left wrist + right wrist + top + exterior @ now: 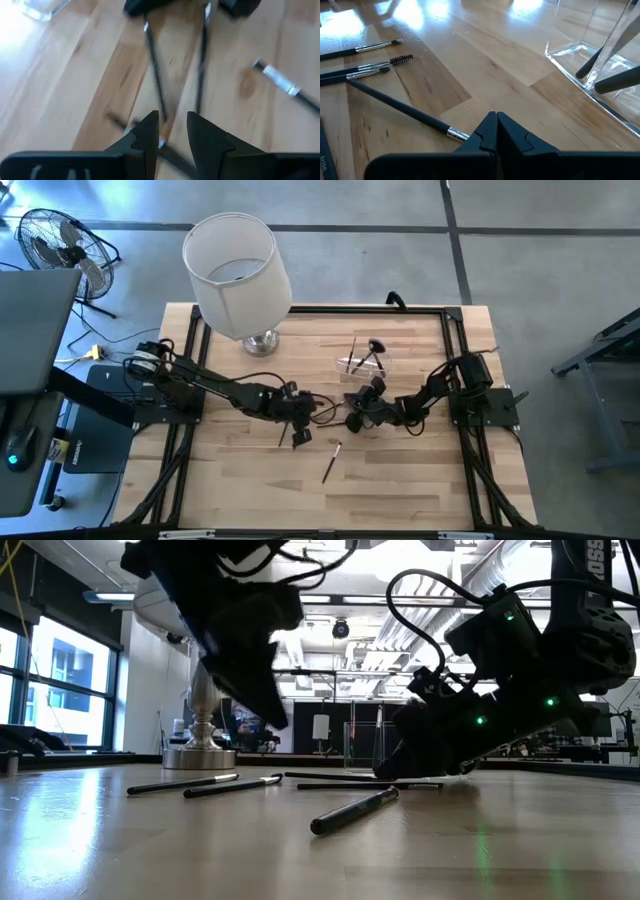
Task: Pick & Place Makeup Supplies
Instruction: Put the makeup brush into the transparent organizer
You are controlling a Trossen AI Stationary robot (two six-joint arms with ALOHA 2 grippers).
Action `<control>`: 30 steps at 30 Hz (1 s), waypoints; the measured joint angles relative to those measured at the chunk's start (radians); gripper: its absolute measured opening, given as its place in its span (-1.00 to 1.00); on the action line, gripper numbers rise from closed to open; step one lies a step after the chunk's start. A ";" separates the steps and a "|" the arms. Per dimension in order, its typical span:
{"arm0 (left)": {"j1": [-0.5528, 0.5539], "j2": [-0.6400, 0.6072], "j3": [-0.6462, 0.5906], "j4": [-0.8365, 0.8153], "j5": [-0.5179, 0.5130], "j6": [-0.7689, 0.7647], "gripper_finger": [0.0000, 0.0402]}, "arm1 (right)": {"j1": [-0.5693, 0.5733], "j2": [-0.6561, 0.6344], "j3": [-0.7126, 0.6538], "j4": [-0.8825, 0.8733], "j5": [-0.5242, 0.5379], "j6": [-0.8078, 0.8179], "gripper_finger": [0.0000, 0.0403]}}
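Left tool (pixel 170 131) narrowly parted above brushes (pixel 155 75); clear cup (pixel 590 65) holds two brushes.

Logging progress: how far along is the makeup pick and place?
Done: two brushes stand in the clear cup. In hand: right gripper is shut and empty beside a thin brush; left gripper is open above loose brushes. Left: several more, including one pencil lying apart.

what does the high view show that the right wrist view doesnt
Only the high view: the table lamp, the floor fan, both arms, and the left gripper beside a lone brush.
Only the right wrist view: the spoolie brush, and the right gripper shut beside a thin brush.
Both: the wooden table and the clear container holding brushes.
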 joint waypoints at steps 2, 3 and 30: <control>0.000 0.021 0.002 0.016 0.001 0.002 -0.47 | 0.000 0.001 -0.001 0.009 -0.009 0.000 -1.00; 0.000 0.032 0.001 0.020 0.000 0.003 -0.45 | 0.000 0.001 0.000 0.011 -0.014 -0.003 -1.00; 0.106 0.413 0.470 -0.381 0.200 -0.135 -0.37 | 0.001 0.004 -0.002 0.075 -0.047 -0.053 -1.00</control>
